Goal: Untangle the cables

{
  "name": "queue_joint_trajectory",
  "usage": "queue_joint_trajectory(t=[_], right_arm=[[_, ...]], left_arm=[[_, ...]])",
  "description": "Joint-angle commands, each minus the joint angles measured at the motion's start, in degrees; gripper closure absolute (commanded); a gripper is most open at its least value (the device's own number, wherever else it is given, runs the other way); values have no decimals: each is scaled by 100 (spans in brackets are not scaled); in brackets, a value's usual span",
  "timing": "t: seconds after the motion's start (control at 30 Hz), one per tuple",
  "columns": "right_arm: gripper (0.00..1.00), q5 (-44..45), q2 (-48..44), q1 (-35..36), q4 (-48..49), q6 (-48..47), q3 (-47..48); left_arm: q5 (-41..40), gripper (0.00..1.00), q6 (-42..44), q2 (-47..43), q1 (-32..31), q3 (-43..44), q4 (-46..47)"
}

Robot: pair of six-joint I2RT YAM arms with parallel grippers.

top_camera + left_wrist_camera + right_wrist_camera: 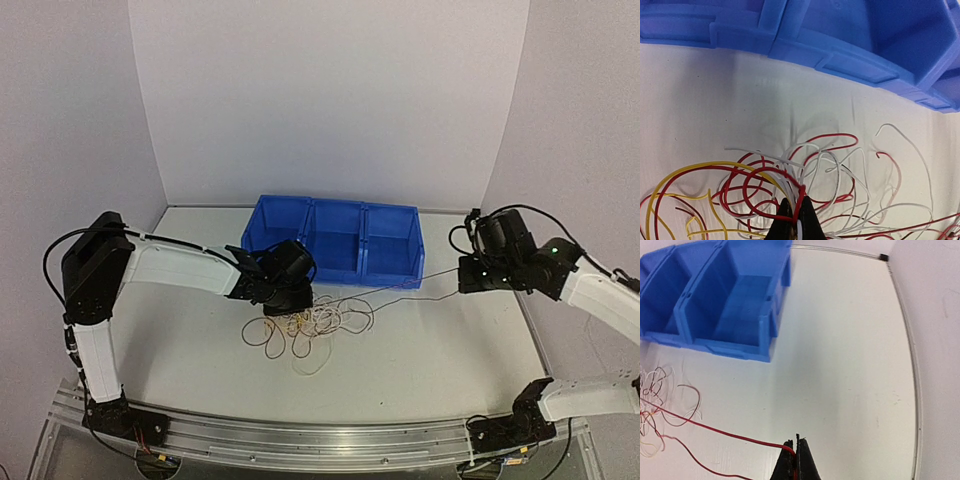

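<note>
The cables (305,328) lie in a tangled heap of thin white, yellow and red wires on the table in front of the blue bin. My left gripper (283,303) sits near the heap's middle, shut on a bunch of red and white wires (799,200). The heap spreads around it in the left wrist view (765,185). My right gripper (466,276) is raised at the right, shut on a red wire (730,431). That wire runs taut from the heap to the right gripper (796,447).
A blue three-compartment bin (335,238) stands behind the heap; it shows in the left wrist view (850,45) and the right wrist view (720,305). White walls enclose the table. The table's right edge (914,390) runs beside the right gripper.
</note>
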Motion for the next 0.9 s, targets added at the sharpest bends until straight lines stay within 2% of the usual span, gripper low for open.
queue_joint_trajectory(t=[0.0, 0.17, 0.43, 0.63, 0.7, 0.87], right_arm=[[100, 1881, -778, -915, -999, 83, 240], [100, 1882, -777, -1000, -1166, -189, 604], [100, 2524, -528, -998, -1212, -388, 1214], [100, 2959, -299, -998, -1211, -702, 1645], [100, 3445, -143, -1005, -1213, -861, 1702], [100, 3749, 46, -1064, -1215, -967, 1726]], left_arm=[[-634, 100, -159, -149, 389, -595, -1171], [-600, 100, -30, -179, 399, -584, -1160], [-689, 100, 51, -251, 399, -702, -1383], [-523, 100, 210, -533, 401, -1181, -1381], [-604, 100, 99, -685, 416, -1393, -1457], [-659, 100, -150, -972, 605, -1831, -1615]])
